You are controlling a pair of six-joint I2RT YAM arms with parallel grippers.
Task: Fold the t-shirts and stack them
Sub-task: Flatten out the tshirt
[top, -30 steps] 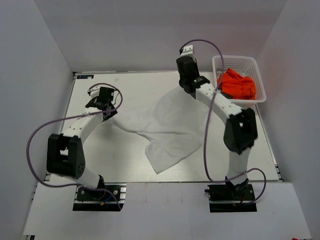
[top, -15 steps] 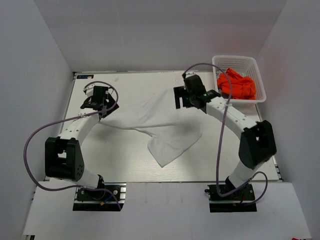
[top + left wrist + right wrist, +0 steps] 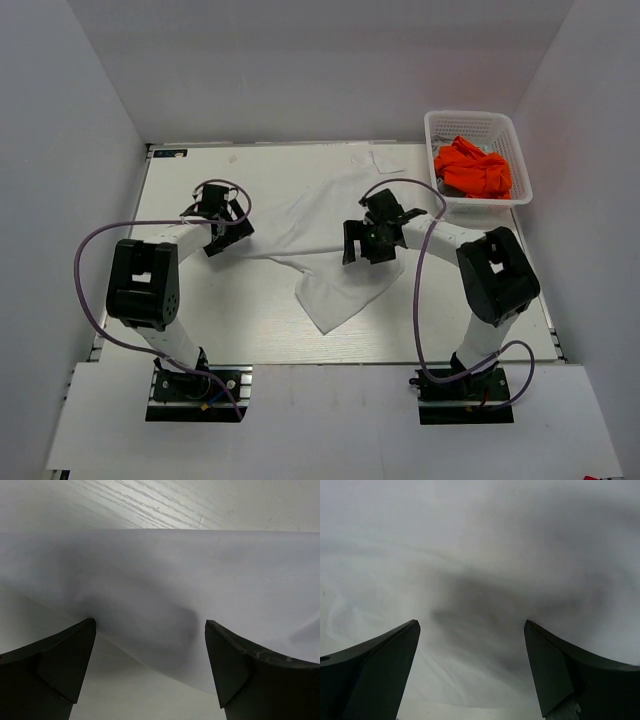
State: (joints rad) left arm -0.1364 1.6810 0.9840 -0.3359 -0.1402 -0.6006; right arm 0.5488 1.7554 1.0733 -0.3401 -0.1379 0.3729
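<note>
left gripper, jaws spread wide and holding nothing, sits low at the 9 o'clock edge of the white t-shirt. its wrist view shows two dark fingertips either side of a smooth cloth edge, with bare wood-grain surface beyond at 12 o'clock.

right gripper, also spread wide and empty, hangs over the shirt's 3 o'clock side. its wrist view is filled with softly wrinkled white cloth between the fingers.

the white shirt lies opened out across the middle of the table. it is not flat: a rumpled flap trails toward 6 o'clock. the arms flank it from opposite sides, probably so each can take one side and draw the cloth smooth before a fold.

the orange t-shirt is bunched in a white lattice basket at the table's 1 o'clock corner, well apart from both grippers. it likely waits its turn there.

neither shirt looks folded, so the task seems to be at an early stage. the thin cloth will likely sag, so it would need a low pinch close to the table.
</note>
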